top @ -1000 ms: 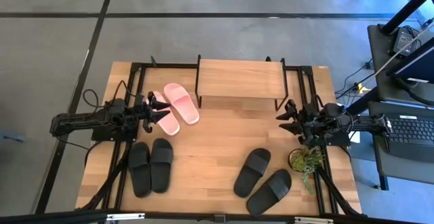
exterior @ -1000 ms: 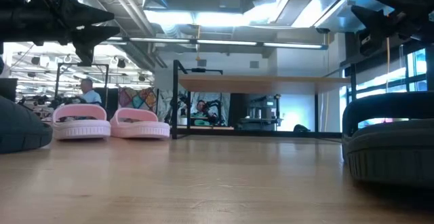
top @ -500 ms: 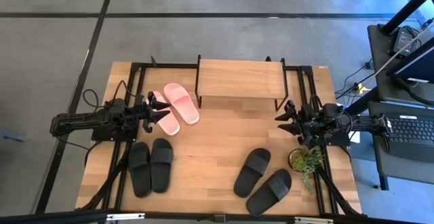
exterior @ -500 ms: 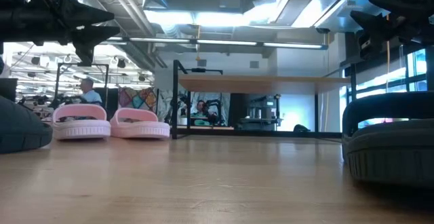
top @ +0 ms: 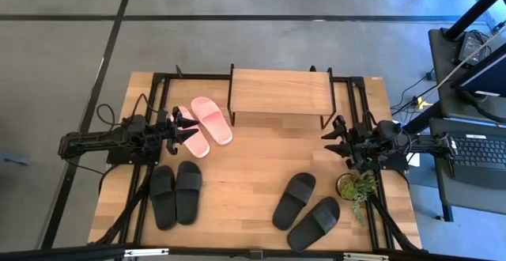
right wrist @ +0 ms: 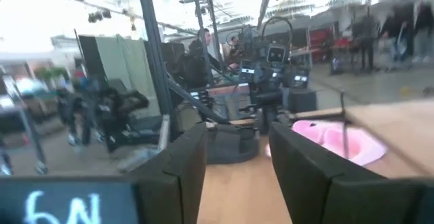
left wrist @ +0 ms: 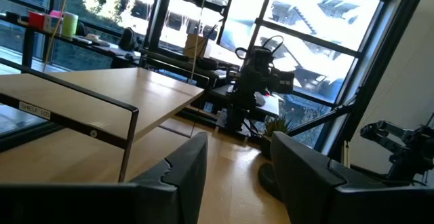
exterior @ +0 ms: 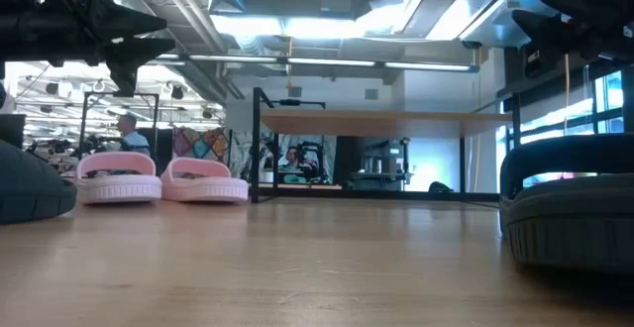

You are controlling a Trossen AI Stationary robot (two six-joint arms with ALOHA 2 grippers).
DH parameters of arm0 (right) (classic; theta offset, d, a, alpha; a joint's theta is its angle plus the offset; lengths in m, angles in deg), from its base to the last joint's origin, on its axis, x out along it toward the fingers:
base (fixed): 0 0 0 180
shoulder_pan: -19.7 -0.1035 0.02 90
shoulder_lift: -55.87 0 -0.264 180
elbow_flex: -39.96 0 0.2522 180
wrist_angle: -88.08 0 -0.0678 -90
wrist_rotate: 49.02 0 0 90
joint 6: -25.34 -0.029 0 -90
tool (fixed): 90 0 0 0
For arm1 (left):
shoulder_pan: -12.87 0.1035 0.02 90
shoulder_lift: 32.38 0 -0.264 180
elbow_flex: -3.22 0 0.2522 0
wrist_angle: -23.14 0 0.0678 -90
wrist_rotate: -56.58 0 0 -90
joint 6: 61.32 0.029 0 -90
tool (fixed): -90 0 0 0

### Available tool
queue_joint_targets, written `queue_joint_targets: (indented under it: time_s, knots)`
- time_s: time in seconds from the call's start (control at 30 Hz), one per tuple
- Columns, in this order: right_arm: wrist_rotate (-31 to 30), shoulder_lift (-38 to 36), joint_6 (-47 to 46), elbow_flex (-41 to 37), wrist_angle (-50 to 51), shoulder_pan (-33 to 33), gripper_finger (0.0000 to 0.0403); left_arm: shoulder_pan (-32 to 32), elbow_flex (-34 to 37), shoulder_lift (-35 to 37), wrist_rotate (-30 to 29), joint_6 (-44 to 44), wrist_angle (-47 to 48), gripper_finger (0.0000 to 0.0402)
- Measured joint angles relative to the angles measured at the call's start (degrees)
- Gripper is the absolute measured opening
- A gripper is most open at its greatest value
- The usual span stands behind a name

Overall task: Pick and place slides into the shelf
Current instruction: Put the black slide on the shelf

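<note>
Stillness is the whole story: nothing on the desk [top: 253, 162] has shifted over the past second, and both arms hang where they were, so the task has not yet begun.

Nearest the left jaws [top: 182, 125] lies the pink pair [top: 202, 125], one slide just under the tips and the other just beyond them; the jaws are parted and hold nothing. Below and behind these jaws sits a black pair [top: 175, 193], side by side. The right jaws [top: 332, 138] are parted too and empty, hovering above bare wood. The closest slides to them are the second black pair [top: 307, 210], lying angled, toward the near edge of the desk, next to a small plant [top: 357, 187].

Farther out, ahead of and between both sets of jaws, stands the shelf [top: 280, 92], with no slide on its top board.

Against the earlier frames every slide, both arms and the shelf match; all six slides remain to be placed.
</note>
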Motion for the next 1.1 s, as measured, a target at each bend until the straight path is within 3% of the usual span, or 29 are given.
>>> queue_joint_targets:
  time_s: [0.27, 0.5, 0.8, 1.1]
  knots:
    - [-7.09, 0.23, 7.05, 0.96, 1.65, 0.02, 0.0161, 0.01, 0.00, 0.00, 0.00, 0.01, 0.01, 0.0156]
    - [-13.27, 7.92, 9.91, 13.29, 14.52, 0.02, 0.0161, 0.01, -0.01, 0.00, 0.00, 0.06, 0.00, 0.0156]
    - [-19.07, 32.50, 10.69, 35.88, 32.99, 0.00, 0.0161, 0.01, -0.11, 0.02, -0.15, 2.98, -3.00, 0.0156]
    - [-19.18, 59.83, -2.79, 57.53, 58.02, -3.95, 0.0161, 0.00, -0.11, 0.02, -0.17, 2.96, -2.98, 0.0156]
